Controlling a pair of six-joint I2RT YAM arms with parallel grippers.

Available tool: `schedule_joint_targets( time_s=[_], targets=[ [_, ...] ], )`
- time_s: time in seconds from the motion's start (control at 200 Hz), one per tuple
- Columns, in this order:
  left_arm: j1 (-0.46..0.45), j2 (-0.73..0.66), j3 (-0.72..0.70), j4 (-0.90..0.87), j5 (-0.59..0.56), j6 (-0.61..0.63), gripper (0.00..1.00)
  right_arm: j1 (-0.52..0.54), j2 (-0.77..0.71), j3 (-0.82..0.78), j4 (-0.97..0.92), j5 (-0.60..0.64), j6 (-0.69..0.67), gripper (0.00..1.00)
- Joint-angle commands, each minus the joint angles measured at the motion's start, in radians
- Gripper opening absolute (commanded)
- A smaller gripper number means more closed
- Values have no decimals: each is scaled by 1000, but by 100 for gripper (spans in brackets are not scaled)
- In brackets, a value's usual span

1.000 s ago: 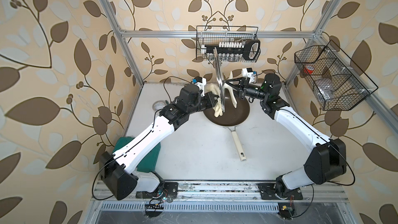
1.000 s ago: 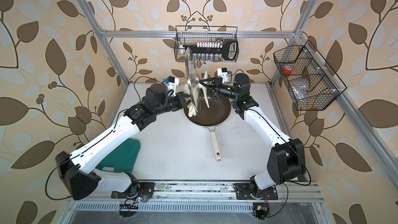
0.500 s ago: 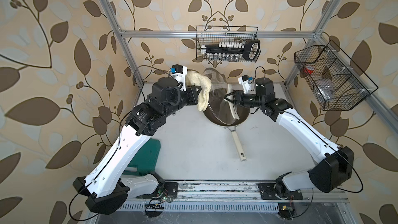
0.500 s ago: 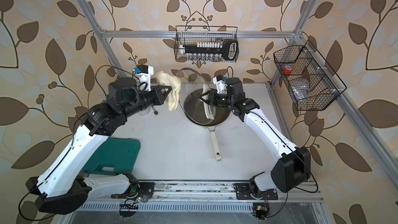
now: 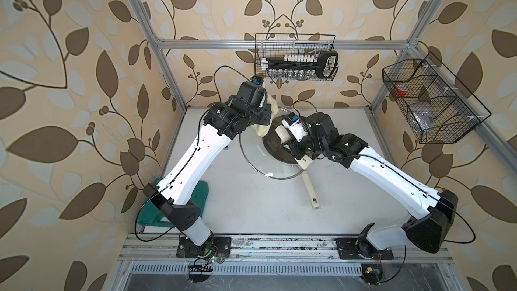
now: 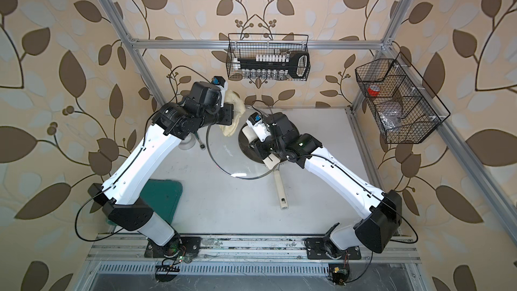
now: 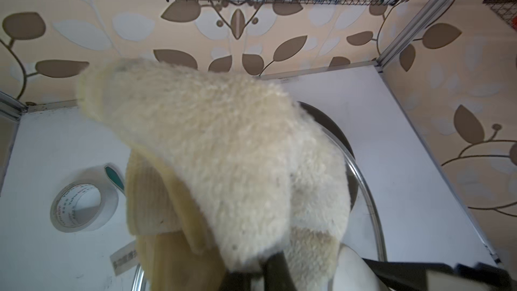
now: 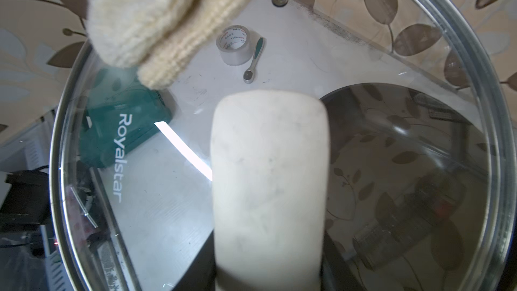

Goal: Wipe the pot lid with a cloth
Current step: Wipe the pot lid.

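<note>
The pot lid (image 5: 253,160) (image 6: 221,160), clear glass with a metal rim, hangs tilted above the dark frying pan (image 5: 279,149). My right gripper (image 5: 291,146) (image 6: 261,146) (image 8: 268,270) is shut on the lid's cream handle (image 8: 268,177). The pale yellow cloth (image 5: 262,130) (image 6: 228,129) (image 7: 223,149) (image 8: 156,23) dangles from my left gripper (image 5: 265,116) (image 6: 230,113) (image 7: 268,275), which is shut on it. The cloth's lower end lies over the lid's far left rim (image 8: 84,60). Whether it presses on the glass I cannot tell.
The pan's cream stick handle (image 5: 310,191) (image 6: 281,191) points toward the front. A tape roll (image 6: 187,142) (image 8: 234,44) and a small green-handled tool (image 8: 256,60) lie left of the lid. A green case (image 6: 163,197) sits front left. Wire baskets (image 5: 296,60) (image 5: 430,102) hang on the walls.
The lid has swung from standing on edge to facing up at a tilt. My left gripper pulled away to the left with the cloth, then came back to the lid's far rim.
</note>
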Motion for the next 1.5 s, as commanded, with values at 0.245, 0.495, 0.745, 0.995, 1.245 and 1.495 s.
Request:
schedule_joint_targets(
  time_s=[0.245,0.495,0.745,0.995,1.245,1.495],
  targets=[
    [-23,2,19,-70,-54,-63,0,8,-79,117,286,199,-154,0],
    [-90,-33,-77,-45,-113,-198,0,-18,-33,180,296,204,-62,0],
    [-153,-132,-246,54,-80,-443,0,-52,1,222,311,194,8,0],
    [-198,-176,-362,131,-31,-581,0,-53,18,240,329,177,23,0],
    [-146,-222,-330,63,-105,-498,0,-52,-32,163,372,125,-14,0],
    [4,-205,-264,24,4,-423,0,-16,-88,73,418,58,-153,0]
  ],
)
